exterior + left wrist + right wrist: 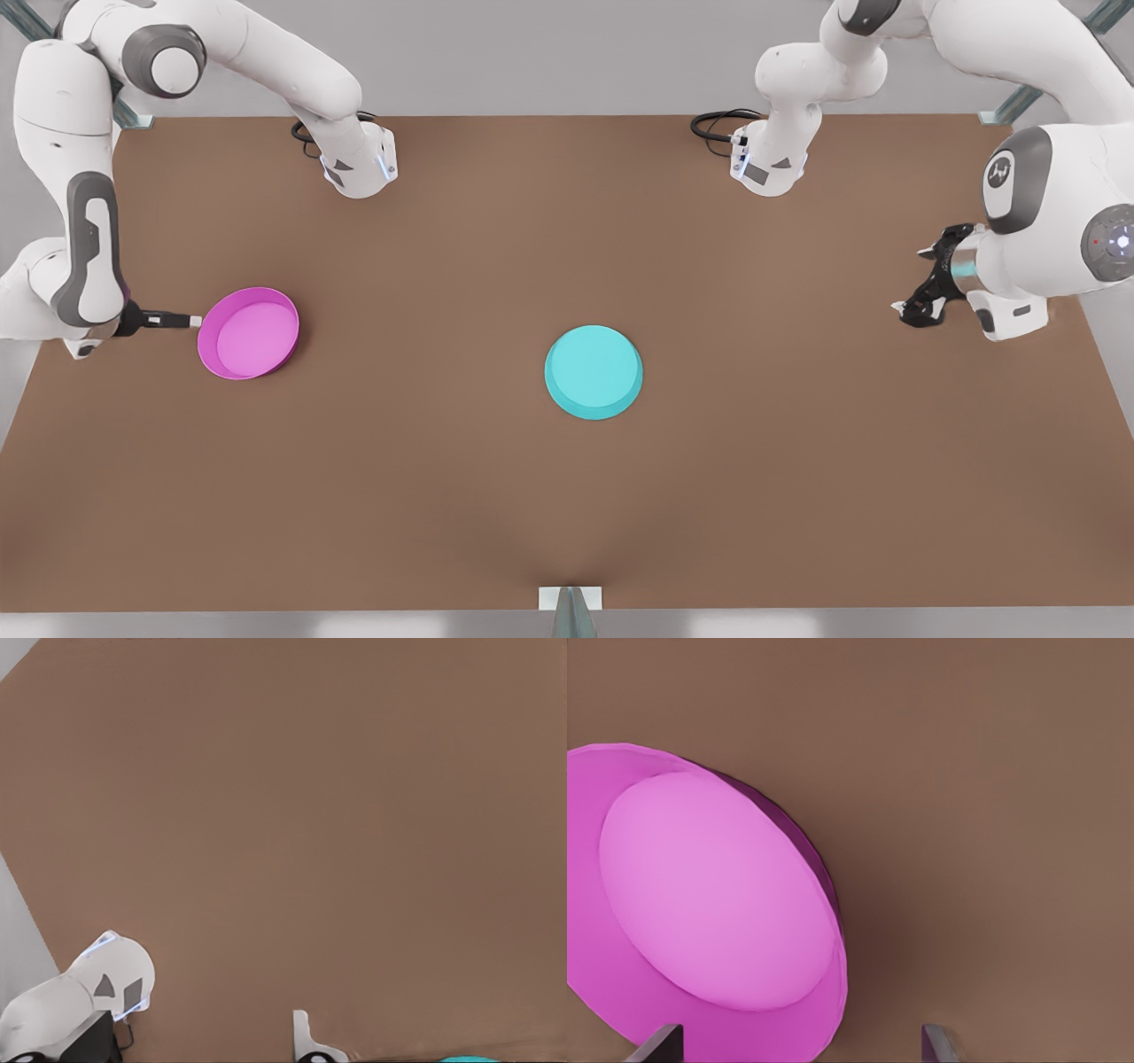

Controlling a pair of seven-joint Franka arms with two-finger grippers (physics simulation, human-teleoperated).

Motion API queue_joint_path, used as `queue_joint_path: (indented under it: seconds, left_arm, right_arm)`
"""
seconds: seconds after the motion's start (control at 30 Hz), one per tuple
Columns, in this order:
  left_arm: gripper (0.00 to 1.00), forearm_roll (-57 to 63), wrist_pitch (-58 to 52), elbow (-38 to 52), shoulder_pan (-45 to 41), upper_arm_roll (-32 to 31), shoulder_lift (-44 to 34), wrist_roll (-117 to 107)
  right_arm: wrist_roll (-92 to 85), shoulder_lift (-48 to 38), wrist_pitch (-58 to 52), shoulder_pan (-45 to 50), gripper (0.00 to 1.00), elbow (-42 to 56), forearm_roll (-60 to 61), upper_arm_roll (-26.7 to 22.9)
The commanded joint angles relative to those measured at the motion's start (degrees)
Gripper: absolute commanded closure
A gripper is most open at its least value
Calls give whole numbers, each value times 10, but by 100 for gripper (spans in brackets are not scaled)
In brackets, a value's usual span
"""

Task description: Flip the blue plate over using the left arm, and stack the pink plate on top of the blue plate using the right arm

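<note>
1. Tabletop [567, 496], brown and flat, carries two plates that lie well apart, with bare surface between them.
2. The blue plate [594, 371] lies near the middle of the tabletop, flat, showing a smooth disc face with the rim flaring out below it, so it appears to rest upside down; nothing touches it.
3. The pink plate [249, 333] is toward the front view's left, flat, its lighter inside facing up; nothing lies in it.
4. The right tool [182, 321] reaches in level from the front view's left and meets the pink plate's near rim. In the right wrist view two dark fingertips [656, 1047] stand wide apart, with the plate's rim [744, 904] beside one of them; whether they pinch it I cannot tell.
5. The left tool [921, 292] hangs above the tabletop at the front view's right, well apart from both plates, its black fingers spread and holding nothing.
6. Two white arm bases [359, 164] stand at the far edge, each with a black cable loop [719, 124] beside it.
</note>
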Motion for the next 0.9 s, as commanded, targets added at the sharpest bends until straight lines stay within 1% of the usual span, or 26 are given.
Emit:
queue_joint_path:
  seconds: [0.0, 0.03, 0.07, 0.13, 0.17, 0.37, 0.57, 0.6, 0.63, 0.7, 0.77, 0.8, 0.83, 0.87]
  left_arm:
    - [0, 7, 183, -21, 6, -25, -7, 581]
    - [0, 4, 161, 0, 6, -24, 5, 587]
    - [0, 2, 156, 5, 6, -19, 13, 585]
    - [0, -2, 114, 6, 5, -23, 10, 587]
    - [0, -1, 114, 6, 5, -25, 9, 587]
    - [0, -10, 111, 6, 5, -25, 7, 588]
    - [0, -19, 78, 13, 5, -26, 0, 587]
    - [0, -23, 80, 14, 5, -26, 1, 588]
    - [0, -22, 80, 14, 5, -30, 4, 588]
    - [0, -22, 71, 15, 4, -30, 1, 588]
    - [0, -23, 71, 15, 5, -29, 1, 588]
    - [0, -23, 69, 15, 4, -29, 1, 588]
    - [0, -23, 69, 15, 5, -29, 1, 587]
    - [0, -21, 69, 15, 4, -30, 2, 587]
  right_arm:
    - [-209, -18, 154, -6, 0, -44, 29, 1]
    - [-209, -18, 159, -11, 0, -48, 31, 1]
    - [-210, -22, 179, -21, 0, -67, 37, 2]
    - [-219, -33, 219, -33, 0, -113, 53, 2]
    - [-219, -33, 236, -36, 0, -127, 55, 2]
    - [-218, -33, 240, -30, 0, -155, 70, 3]
    - [-218, -32, 236, -28, 0, -164, 71, 5]
    - [-217, -32, 235, -28, 5, -164, 71, 5]
    - [-217, -32, 234, -27, 18, -164, 71, 6]
    - [-218, -33, 234, -27, 32, -171, 71, 9]
    - [-223, -33, 234, -26, 44, -171, 71, 10]
    - [-234, -32, 234, -27, 49, -171, 71, 10]
    - [-234, -33, 234, -26, 51, -171, 71, 10]
    - [-234, -34, 234, -26, 60, -171, 71, 10]
